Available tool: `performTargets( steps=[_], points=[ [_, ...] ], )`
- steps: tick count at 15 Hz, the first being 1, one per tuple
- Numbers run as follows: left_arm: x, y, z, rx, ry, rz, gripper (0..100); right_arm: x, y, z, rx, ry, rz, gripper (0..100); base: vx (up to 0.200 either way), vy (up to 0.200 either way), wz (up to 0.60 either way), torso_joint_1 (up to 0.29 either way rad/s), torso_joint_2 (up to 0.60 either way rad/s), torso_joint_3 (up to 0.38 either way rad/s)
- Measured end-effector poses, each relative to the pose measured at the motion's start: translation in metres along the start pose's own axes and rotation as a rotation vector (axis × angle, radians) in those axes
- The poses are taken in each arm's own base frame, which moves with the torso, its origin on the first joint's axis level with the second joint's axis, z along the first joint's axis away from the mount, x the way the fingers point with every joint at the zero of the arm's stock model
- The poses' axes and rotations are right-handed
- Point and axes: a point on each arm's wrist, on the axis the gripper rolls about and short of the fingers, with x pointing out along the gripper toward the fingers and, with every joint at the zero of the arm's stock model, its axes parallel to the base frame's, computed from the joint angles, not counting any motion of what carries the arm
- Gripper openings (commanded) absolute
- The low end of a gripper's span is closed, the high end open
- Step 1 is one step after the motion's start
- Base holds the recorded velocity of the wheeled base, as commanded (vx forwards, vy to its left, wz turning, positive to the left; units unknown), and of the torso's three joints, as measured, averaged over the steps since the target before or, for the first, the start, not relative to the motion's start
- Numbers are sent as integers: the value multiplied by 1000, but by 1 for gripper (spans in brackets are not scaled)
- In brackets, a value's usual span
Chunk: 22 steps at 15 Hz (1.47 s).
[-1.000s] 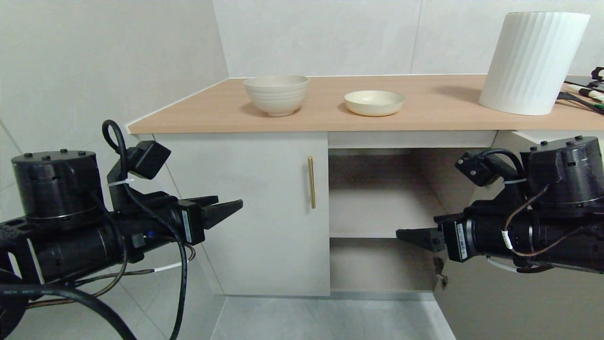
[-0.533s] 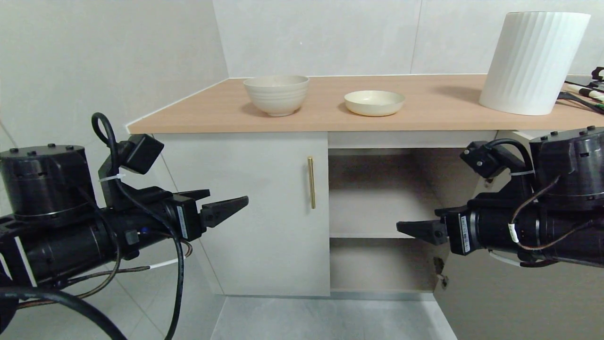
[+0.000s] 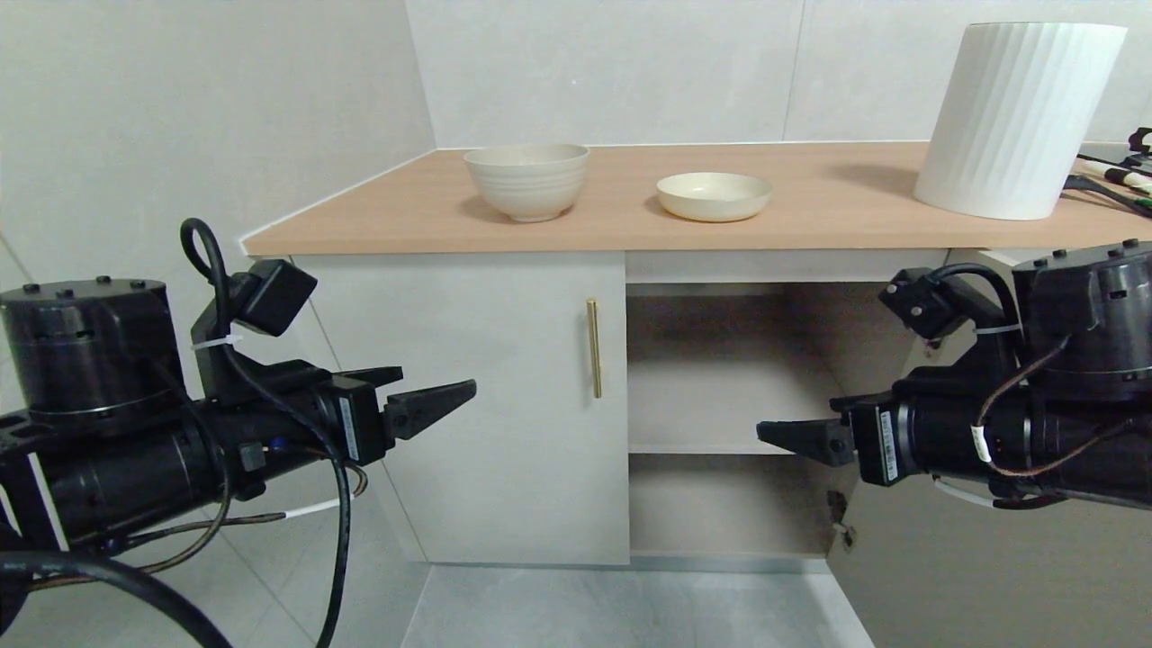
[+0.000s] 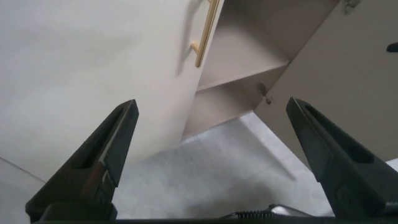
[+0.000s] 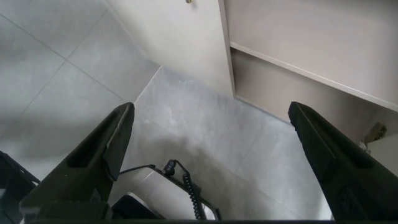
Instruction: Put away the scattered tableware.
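A bowl (image 3: 527,180) stands near the worktop's (image 3: 405,220) left end, a shallow dish (image 3: 714,195) apart from it toward the middle. Below the front edge, the left end effector (image 4: 210,106) and the right end effector (image 5: 211,109) hang spread, flanking the open cabinet (image 3: 720,405).

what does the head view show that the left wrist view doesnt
Head view adds: the bowl and plate on the countertop, plus the white ribbed container standing farther along it. Left wrist view adds: how far apart the left gripper holds its jaws, wide open, with floor between them. Both share: the closed cabinet door with its brass handle, and the open compartment's shelf.
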Motion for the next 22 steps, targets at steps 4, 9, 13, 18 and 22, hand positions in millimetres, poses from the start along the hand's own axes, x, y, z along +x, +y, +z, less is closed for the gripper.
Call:
performTargets(
  steps=[4,9,13,18,22],
  points=[
    [-1,-1,3,-5,-1,0,100,-1,0,0,0,-3,0,100,200,0,0,-4,2,4],
    [-2,-1,4,-6,-5,1,100,-2,0,1,-1,-6,1,100,200,0,0,3,2,1],
    [-4,-2,5,-3,-12,-1,100,-2,0,1,-1,-12,3,100,0,0,0,0,0,0],
    [-8,-4,8,-1,-33,-5,100,-1,1,4,-8,-55,13,100,0,0,0,0,0,0],
    [-7,-4,9,-29,-35,-8,100,0,1,9,-7,-75,4,100,0,0,0,0,0,0]
  ],
)
